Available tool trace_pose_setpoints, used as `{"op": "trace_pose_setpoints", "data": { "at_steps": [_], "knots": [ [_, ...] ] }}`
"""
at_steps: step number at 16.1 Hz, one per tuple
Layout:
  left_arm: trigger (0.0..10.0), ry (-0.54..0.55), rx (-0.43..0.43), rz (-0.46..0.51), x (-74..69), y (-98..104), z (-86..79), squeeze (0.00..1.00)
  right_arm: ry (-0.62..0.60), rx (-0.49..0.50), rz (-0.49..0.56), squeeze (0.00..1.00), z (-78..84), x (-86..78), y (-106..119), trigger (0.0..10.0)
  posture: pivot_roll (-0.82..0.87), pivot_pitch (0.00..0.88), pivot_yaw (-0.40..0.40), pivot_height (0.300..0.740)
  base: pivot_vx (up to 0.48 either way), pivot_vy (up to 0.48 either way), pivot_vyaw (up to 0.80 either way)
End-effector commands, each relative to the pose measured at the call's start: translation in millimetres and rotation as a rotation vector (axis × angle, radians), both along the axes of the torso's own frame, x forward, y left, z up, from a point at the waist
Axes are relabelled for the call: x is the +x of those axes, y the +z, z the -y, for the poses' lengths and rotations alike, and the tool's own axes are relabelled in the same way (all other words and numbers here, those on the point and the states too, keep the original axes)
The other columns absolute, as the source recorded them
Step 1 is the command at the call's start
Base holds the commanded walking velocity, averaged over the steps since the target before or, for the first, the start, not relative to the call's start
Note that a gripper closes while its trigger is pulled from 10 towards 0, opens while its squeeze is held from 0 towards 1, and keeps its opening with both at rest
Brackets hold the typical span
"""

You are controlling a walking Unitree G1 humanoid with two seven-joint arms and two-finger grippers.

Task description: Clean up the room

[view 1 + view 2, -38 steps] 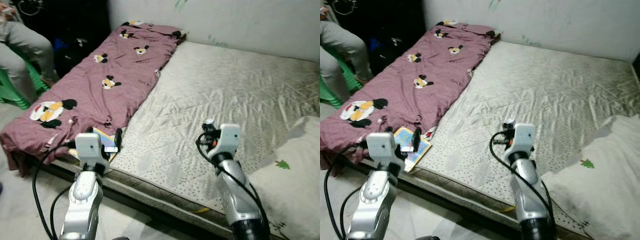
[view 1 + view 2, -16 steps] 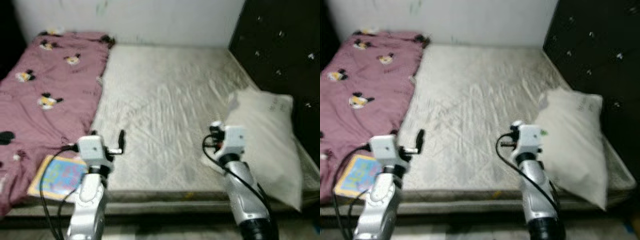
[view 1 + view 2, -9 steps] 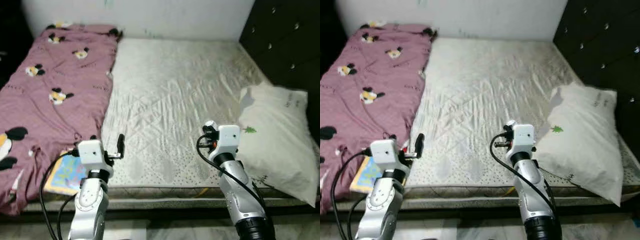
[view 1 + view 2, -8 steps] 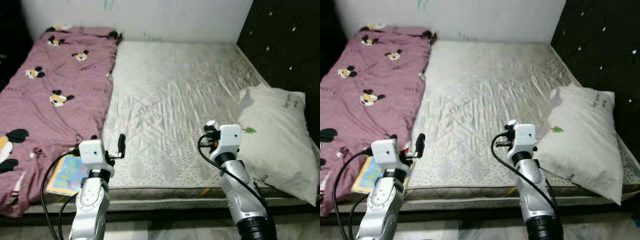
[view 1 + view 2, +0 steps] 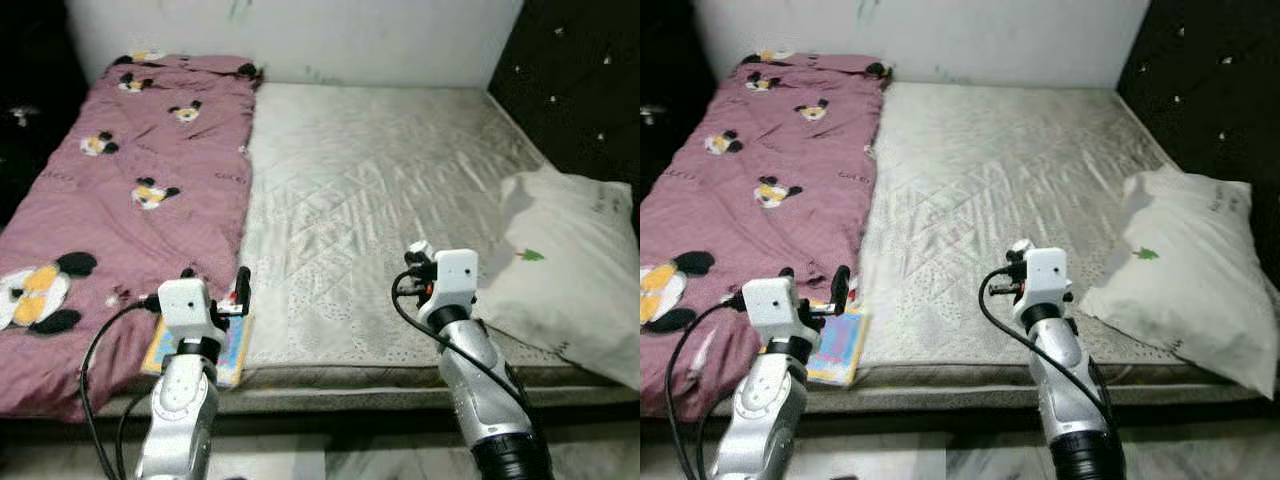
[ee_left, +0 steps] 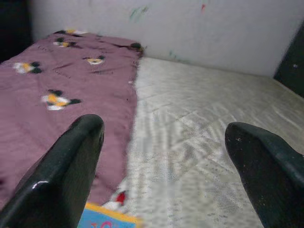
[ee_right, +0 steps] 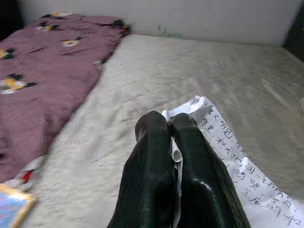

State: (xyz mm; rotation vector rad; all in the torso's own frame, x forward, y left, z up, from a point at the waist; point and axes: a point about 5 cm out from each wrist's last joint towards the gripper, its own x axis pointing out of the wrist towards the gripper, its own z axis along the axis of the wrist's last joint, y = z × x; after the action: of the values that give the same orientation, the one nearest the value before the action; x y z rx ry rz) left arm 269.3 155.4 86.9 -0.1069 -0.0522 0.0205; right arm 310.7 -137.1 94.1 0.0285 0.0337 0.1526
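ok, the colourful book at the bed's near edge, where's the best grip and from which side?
Probably the book's near edge, which seems to reach the mattress edge. It lies flat, its far end against or under the purple blanket, so come from the floor side, one finger under, one over. The open left pincer is closest.

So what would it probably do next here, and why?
Likely ease the open left tool down toward the colourful book at the mattress edge; the right tool is already shut on a written paper, so only the left is free.
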Motion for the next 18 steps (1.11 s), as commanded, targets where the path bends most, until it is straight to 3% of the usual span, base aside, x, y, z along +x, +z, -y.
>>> {"op": "trace_pose_setpoints", "data": {
  "at_steps": [1,3,12,18],
  "knots": [
    [10.0,0.024,0.007,0.002,-1.2,0.4,-5.6,0.0,0.025,0.004,0.018,0.0,-5.5,2.2,4.4,10.0,0.04,0.077,-0.036,0.74,0.0,0.39,0.0],
    [10.0,0.043,0.032,0.013,-1.9,1.7,-6.6,0.0,0.024,0.003,0.014,0.0,-4.5,2.7,3.6,10.0,0.04,0.075,-0.037,0.74,0.0,0.0,0.0],
    [10.0,-0.015,-0.01,0.022,-3.9,3.6,-4.1,0.0,0.06,-0.014,0.021,0.0,-10.8,3.4,4.1,10.0,0.04,0.083,-0.035,0.74,0.027,0.0,0.0],
    [10.0,-0.019,-0.014,0.013,-5.0,2.1,-4.1,0.0,0.062,-0.01,0.019,0.0,-11.5,2.5,3.1,10.0,0.04,0.083,-0.034,0.74,0.212,0.0,0.0]
  ]
}}
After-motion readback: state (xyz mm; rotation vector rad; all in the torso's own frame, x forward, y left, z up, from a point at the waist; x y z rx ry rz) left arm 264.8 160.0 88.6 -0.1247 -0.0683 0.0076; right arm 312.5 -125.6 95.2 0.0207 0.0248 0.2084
